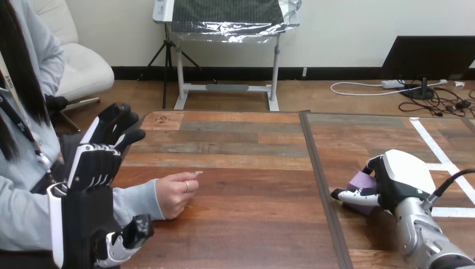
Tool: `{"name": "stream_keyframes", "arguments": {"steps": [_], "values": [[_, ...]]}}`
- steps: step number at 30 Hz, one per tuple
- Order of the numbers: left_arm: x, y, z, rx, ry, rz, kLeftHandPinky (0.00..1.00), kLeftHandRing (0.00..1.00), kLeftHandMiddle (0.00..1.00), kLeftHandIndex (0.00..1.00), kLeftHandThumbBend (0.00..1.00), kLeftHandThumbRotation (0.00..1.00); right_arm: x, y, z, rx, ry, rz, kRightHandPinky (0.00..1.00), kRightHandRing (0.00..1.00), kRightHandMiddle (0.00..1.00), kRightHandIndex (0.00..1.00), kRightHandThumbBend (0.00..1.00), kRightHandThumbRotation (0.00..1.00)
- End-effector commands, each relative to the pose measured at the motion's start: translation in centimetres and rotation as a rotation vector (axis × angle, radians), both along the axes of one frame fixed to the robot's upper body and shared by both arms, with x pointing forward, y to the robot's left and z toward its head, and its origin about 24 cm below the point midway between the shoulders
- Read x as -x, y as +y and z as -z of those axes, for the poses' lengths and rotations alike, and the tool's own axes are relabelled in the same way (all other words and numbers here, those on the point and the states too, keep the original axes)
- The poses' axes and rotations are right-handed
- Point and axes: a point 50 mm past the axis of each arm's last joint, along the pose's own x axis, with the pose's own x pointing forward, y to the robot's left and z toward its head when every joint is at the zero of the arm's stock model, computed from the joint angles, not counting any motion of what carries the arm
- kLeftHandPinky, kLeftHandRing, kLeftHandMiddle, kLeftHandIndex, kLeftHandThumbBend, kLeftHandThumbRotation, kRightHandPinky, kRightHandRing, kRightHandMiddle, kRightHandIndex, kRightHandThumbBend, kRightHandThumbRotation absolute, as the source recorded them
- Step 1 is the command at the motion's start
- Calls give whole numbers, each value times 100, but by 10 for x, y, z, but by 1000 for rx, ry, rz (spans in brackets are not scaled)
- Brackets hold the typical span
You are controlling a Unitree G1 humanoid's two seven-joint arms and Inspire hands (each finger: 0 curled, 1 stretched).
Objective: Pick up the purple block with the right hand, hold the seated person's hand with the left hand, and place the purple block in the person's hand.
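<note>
- The purple block [360, 188]: small and light purple, on the tabletop [241, 168] just right of the dark strip, half covered by the right hand [406, 179], which curls around it.
- The person's hand [175, 195]: loosely closed, resting near the tabletop's left edge, one finger pointing right.

No legible text, label or number visible.

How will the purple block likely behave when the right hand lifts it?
The purple block looks stiff and flat-faced, so it probably will not bend or roll. It is small beside the right hand curled round it, so likely light.
</note>
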Motion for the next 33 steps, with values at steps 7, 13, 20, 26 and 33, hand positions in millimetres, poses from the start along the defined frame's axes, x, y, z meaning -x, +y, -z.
{"name": "stream_keyframes", "arguments": {"steps": [7, 13, 20, 26, 33], "values": [[-2, -1, -15, 12, -97, 5, 76, 84, 86, 85, 100, 73, -7, 9, -8, -55, -100, 24, 7, 13, 21, 29, 56, 23], [-1, 0, -16, 9, -101, 2, 76, 84, 86, 85, 100, 73, -8, 10, -10, -110, -134, 48, 5, 11, 19, 26, 50, 23], [-1, 2, -16, 4, -100, -2, 76, 84, 86, 85, 100, 73, -10, 10, -15, -216, -200, 81, 6, 12, 19, 26, 44, 23], [0, 2, -16, 3, -97, -3, 76, 84, 86, 85, 99, 73, -13, 12, -21, -295, -255, 93, 7, 13, 20, 28, 40, 23], [-1, 3, -16, 4, -95, 0, 77, 84, 86, 85, 100, 72, -18, 15, -28, -365, -294, 107, 10, 15, 22, 27, 37, 26]]}}
